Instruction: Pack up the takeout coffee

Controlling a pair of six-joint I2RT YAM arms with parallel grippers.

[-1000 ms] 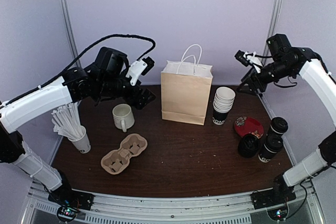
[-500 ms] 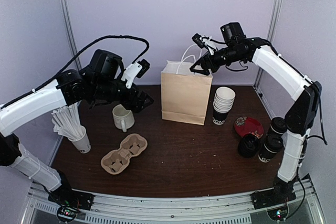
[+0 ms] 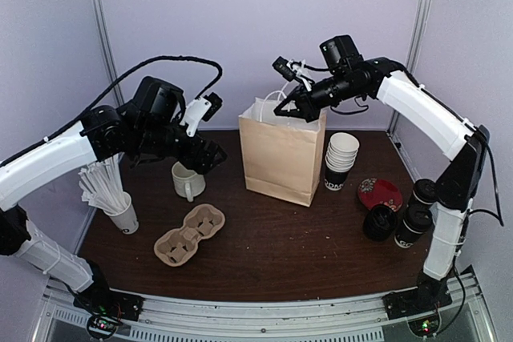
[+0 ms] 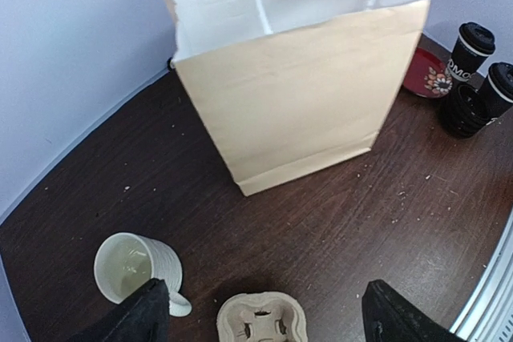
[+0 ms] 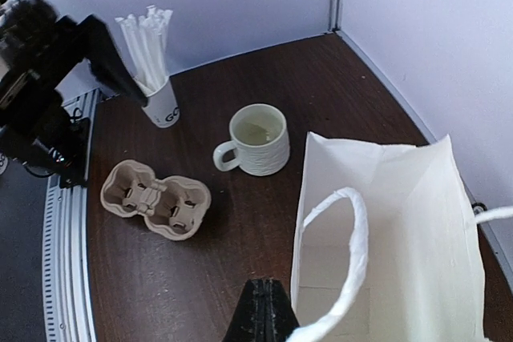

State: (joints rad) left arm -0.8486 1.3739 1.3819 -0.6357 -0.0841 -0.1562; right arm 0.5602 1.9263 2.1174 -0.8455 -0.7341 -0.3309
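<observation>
The takeout coffee, two black lidded cups, stands at the table's right edge; the left wrist view shows them too. A brown paper bag with white handles stands open at the back centre, slightly tilted. My right gripper is at the bag's top edge, shut, with the near white handle running into its fingertips. My left gripper hovers open above the table left of the bag, with nothing between its fingers.
A pulp cup carrier lies front left, with a white mug behind it. A white cup of sticks stands far left. A stack of empty cups, a red dish and a black object sit right of the bag.
My right arm swung from the far right to the bag's top and its gripper closed. The bag has tipped and shifted slightly left. The left arm barely moved.
</observation>
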